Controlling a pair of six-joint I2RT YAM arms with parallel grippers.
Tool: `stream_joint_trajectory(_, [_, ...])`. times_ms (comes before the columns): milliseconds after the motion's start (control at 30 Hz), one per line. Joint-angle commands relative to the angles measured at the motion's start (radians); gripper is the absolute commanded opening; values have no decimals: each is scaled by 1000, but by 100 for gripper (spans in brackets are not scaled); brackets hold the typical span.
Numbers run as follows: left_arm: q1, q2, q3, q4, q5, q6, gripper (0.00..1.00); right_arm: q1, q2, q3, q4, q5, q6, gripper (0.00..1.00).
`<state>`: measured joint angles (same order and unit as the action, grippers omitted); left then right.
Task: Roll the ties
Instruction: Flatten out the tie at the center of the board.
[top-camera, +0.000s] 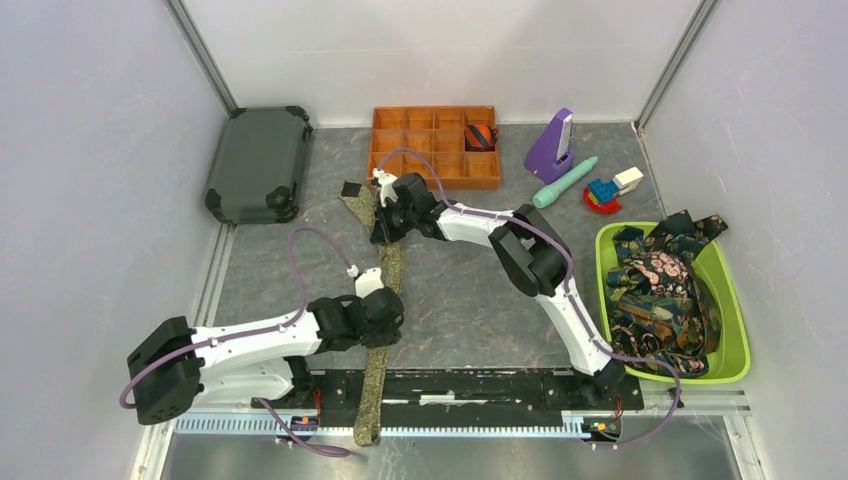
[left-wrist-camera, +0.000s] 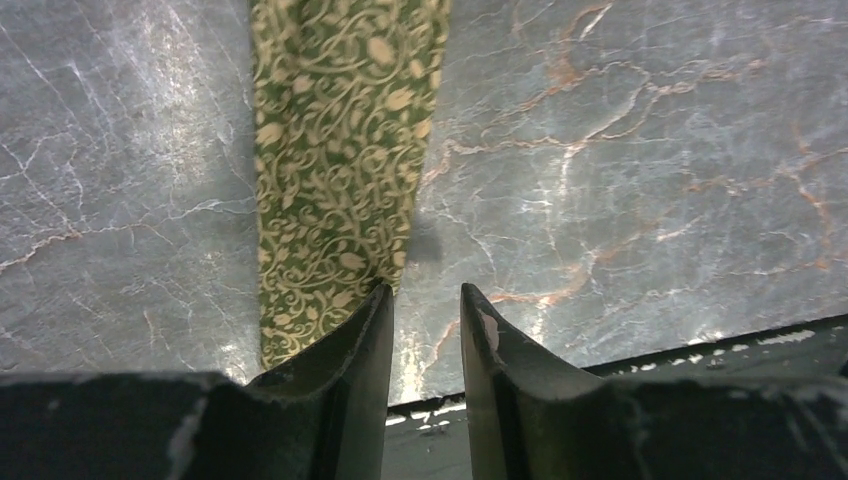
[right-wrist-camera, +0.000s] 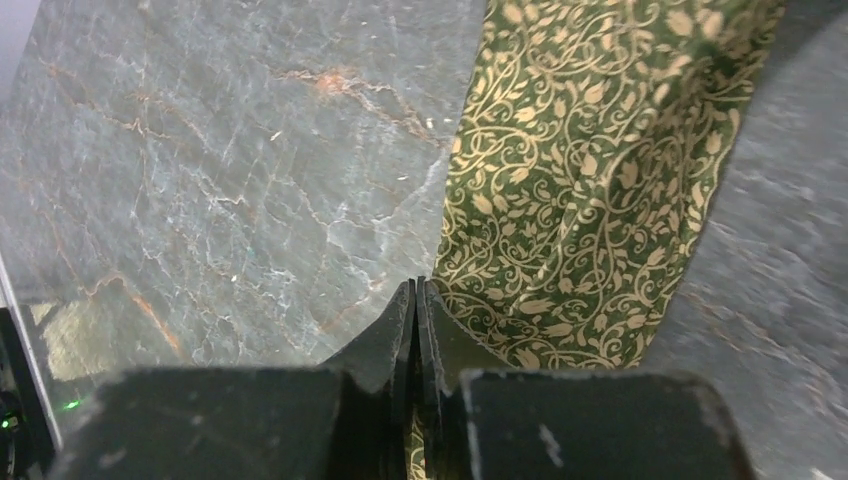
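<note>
olive tie (left-wrist-camera: 330, 150): lengthwise on table (left-wrist-camera: 650, 150), near end overhanging | right gripper (right-wrist-camera: 415, 290): closed on its far part | left gripper (left-wrist-camera: 425, 300): narrow gap, empty | handling: light, limp, probably slippery; pinch at one end

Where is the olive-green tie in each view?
Top external: olive-green tie runs near-to-far, left of centre, between both arms.
Left wrist: tie upper centre-left, reaching down beside the left claw.
Right wrist: tie upper right, down into the right claw.
Shared landmark: grey marbled tabletop.
</note>
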<state>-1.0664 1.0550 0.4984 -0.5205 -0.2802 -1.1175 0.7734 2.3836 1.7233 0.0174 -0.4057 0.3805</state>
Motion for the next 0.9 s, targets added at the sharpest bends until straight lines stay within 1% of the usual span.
stream_joint_trajectory(0, [-12, 32, -36, 80, -45, -78, 37, -42, -56, -100, -4, 127, -8, 6])
stream_joint_trajectory(167, [-13, 63, -81, 119, -70, -92, 35, -82, -204, -367, 84, 208, -1, 5])
stream_joint_trajectory(433, [-13, 59, -122, 127, -102, -99, 33, -141, -426, -733, 161, 348, 100, 4])
stream_joint_trajectory(533, [-12, 54, -124, 119, -117, -87, 33, -147, -498, -850, 162, 419, 151, 3])
stream_joint_trajectory(633, [-13, 50, -105, 90, -154, -60, 33, -155, -591, -986, 171, 541, 234, 3])
stream_joint_trajectory(733, [-11, 60, -77, 62, -193, -28, 33, -170, -674, -1087, 170, 619, 285, 4])
stream_joint_trajectory(867, [-5, 97, -31, 44, -228, 19, 33, -177, -783, -1154, 117, 747, 337, 6])
